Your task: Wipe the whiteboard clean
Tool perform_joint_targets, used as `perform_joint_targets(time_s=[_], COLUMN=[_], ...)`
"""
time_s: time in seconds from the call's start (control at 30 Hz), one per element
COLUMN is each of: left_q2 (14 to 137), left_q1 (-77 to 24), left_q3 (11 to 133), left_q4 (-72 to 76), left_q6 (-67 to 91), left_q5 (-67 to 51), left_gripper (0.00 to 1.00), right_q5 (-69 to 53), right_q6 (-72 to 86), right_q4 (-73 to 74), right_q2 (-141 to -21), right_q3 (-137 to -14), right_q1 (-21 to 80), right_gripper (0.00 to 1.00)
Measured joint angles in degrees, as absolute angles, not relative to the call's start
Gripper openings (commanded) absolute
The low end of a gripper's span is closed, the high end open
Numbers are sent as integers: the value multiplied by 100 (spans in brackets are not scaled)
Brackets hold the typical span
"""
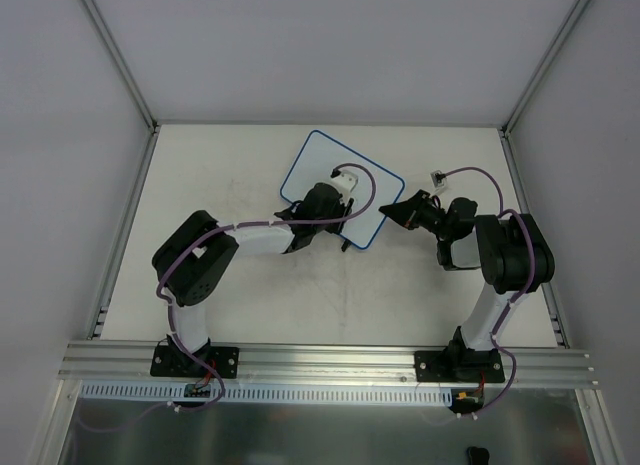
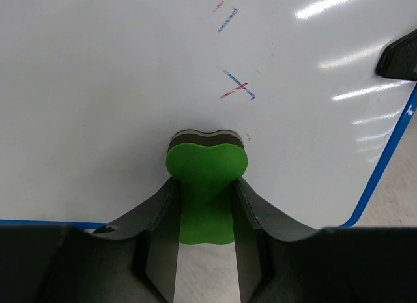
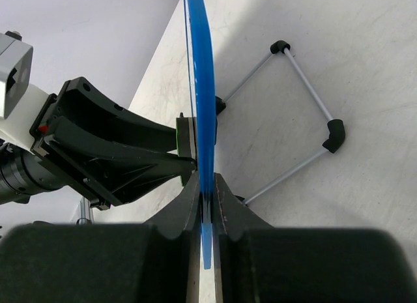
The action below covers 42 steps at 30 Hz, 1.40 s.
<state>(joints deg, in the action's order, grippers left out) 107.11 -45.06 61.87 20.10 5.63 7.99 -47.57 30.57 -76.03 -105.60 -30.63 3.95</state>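
While the right jaws pinch shut on the blue edge of the whiteboard (image 3: 202, 88), propped mid-desk (image 1: 250, 295), the left jaws clamp the green eraser (image 2: 206, 165) flat against its face; red-blue strokes (image 2: 237, 89) lie just beyond the eraser, up the board.

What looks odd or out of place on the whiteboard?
Nothing looks damaged. Only a few short blue and red strokes mark the whiteboard, above the green eraser in the left gripper.
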Motion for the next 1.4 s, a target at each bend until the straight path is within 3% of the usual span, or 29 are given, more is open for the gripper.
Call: perform_joint_targets(time_s=[0.9,1.07,1.4], left_q2=[11845,11824,11266], left_q1=[-4519,-4501,-4733], left_q3=[9118,9017,7581], left_q4=[784,873,1221], left_q6=[856,950,1144], left_q5=[1352,1297,1428], left_gripper=[0,0,0], right_q5=[-4652,-4652,-4657], right_q6=[3068,3068,3061], right_q4=[-7616,-7607,-7601], right_q2=[-10560,-10560,-10560], right_q3=[-3063,-3063,-3063], right_q1=[357,357,357], right_gripper=[0,0,0])
